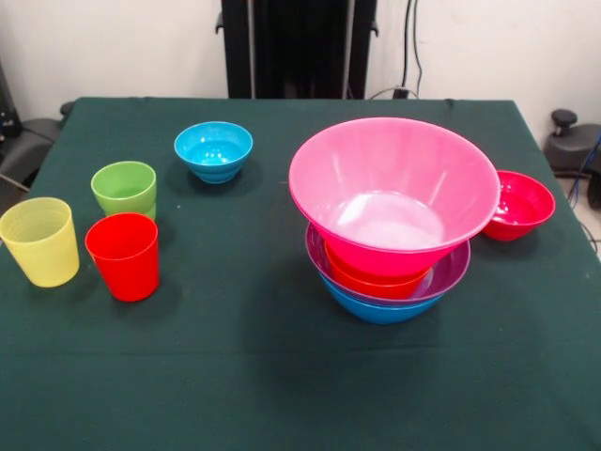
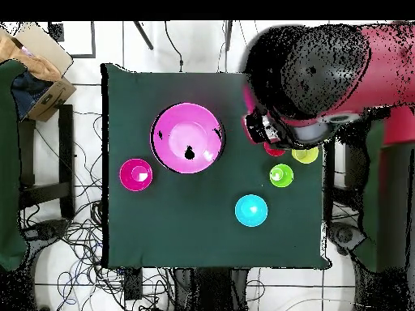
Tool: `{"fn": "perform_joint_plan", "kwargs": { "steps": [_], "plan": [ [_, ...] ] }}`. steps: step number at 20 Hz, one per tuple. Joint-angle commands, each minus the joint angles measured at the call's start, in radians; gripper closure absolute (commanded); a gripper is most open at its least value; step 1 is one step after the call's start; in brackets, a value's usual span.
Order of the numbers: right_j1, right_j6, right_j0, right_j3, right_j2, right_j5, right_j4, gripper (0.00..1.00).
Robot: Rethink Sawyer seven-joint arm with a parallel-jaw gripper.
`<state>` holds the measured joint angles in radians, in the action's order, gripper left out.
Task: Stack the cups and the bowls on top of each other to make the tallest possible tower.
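The tower stands right of centre in the front view: a large pink bowl (image 1: 394, 178) on top, then an orange bowl (image 1: 376, 282), a purple bowl (image 1: 453, 272) and a blue bowl (image 1: 380, 312) lowest. From overhead only the pink bowl (image 2: 188, 138) shows. No second large pink bowl shows. A crimson bowl (image 1: 521, 202) (image 2: 136, 174) sits beside the tower. A cyan bowl (image 1: 214, 150) (image 2: 251, 210) stands apart. The green cup (image 1: 124, 188) (image 2: 281, 175), red cup (image 1: 123, 256) (image 2: 274, 150) and yellow cup (image 1: 39, 241) (image 2: 305, 155) stand upright together. The gripper (image 2: 259, 128) hangs high over the cups and partly hides the red one.
The table (image 1: 244, 376) has a dark green cloth. The robot's black pedestal (image 1: 299, 47) stands at its far side. The red and black arm (image 2: 332, 73) reaches over the table's corner by the cups. A cardboard box (image 2: 40, 61) and cables lie off the table.
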<state>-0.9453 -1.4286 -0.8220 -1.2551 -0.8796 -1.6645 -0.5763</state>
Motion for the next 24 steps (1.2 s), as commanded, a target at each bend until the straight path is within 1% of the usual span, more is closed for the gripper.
{"fn": "perform_joint_plan", "kwargs": {
  "steps": [1, 4, 8, 10, 12, 18, 21, 24],
  "plan": [
    [0.058, 0.315, -0.085, -0.145, 0.0, 0.185, -0.051, 0.0],
    [0.065, 0.318, -0.118, -0.18, -0.004, 0.246, -0.033, 0.0],
    [0.065, 0.313, -0.166, -0.22, -0.026, 0.307, 0.018, 0.0],
    [0.072, 0.288, -0.184, -0.247, -0.032, 0.349, 0.041, 0.0],
    [0.085, 0.241, -0.188, -0.265, -0.032, 0.38, 0.069, 0.0],
    [0.102, 0.138, -0.179, -0.319, -0.024, 0.491, 0.101, 0.0],
    [0.111, 0.104, -0.174, -0.348, -0.021, 0.58, 0.092, 0.0],
    [0.128, 0.065, -0.175, -0.376, -0.02, 0.657, 0.108, 0.0]
  ]
}}
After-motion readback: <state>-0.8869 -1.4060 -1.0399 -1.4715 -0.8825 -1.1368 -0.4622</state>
